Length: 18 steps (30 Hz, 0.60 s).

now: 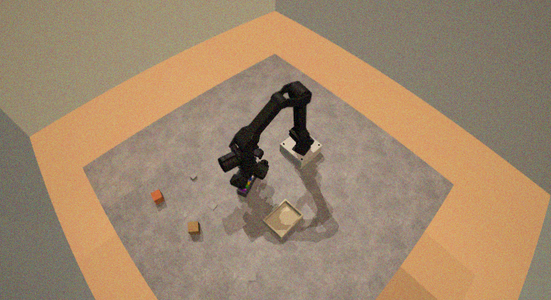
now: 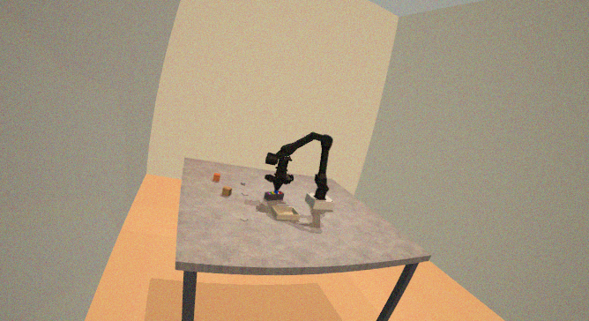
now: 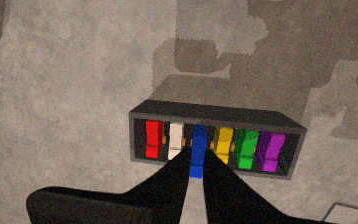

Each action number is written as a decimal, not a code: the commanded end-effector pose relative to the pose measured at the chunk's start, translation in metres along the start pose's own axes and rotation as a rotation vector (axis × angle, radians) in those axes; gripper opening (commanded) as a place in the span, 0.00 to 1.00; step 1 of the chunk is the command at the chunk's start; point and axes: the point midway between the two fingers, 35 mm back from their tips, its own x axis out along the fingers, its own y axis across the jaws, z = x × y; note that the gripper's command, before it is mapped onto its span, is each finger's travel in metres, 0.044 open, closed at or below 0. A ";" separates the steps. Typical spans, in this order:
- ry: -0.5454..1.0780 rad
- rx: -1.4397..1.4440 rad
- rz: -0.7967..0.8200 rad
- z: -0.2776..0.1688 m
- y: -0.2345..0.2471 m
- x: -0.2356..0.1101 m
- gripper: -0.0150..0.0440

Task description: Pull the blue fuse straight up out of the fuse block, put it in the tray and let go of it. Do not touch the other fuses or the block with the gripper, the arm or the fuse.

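The blue fuse (image 3: 196, 167) (image 2: 276, 192) is held between the fingertips of my gripper (image 3: 197, 154) (image 2: 277, 190), which is shut on it. The fuse stands upright and looks raised above its neighbours; in the wrist view its near end overlaps the near rim of the fuse block (image 3: 132, 137) (image 1: 244, 193) (image 2: 273, 197). Whether its lower end is clear of the slot is hidden. The red fuse (image 3: 152, 139), white fuse (image 3: 176, 136), yellow fuse (image 3: 224, 141), green fuse (image 3: 249, 145) and purple fuse (image 3: 273, 149) sit in the block. The beige tray (image 1: 274, 222) (image 2: 287, 214) holds nothing visible.
An orange cube (image 1: 157, 197) (image 2: 216, 177) and a brown cube (image 1: 194, 227) (image 2: 227, 191) stand left of the block. Small flat pieces (image 1: 193, 177) (image 1: 213, 206) lie between. The arm's white base (image 1: 301, 157) (image 2: 321, 203) is right of the block.
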 end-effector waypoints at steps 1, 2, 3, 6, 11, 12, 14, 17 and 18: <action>0.001 0.000 -0.005 0.000 -0.001 -0.004 0.25; 0.001 0.000 -0.005 0.000 -0.001 -0.004 0.25; 0.001 0.000 -0.006 0.000 -0.001 -0.005 0.25; 0.001 0.000 -0.006 0.000 -0.001 -0.006 0.25; 0.001 -0.001 -0.006 0.000 -0.001 -0.009 0.25; 0.001 -0.001 -0.006 0.000 -0.001 -0.009 0.25; 0.001 -0.001 -0.006 0.000 -0.001 -0.010 0.25; 0.000 -0.001 -0.006 0.000 -0.001 -0.012 0.25; 0.000 -0.001 -0.006 0.000 -0.001 -0.012 0.25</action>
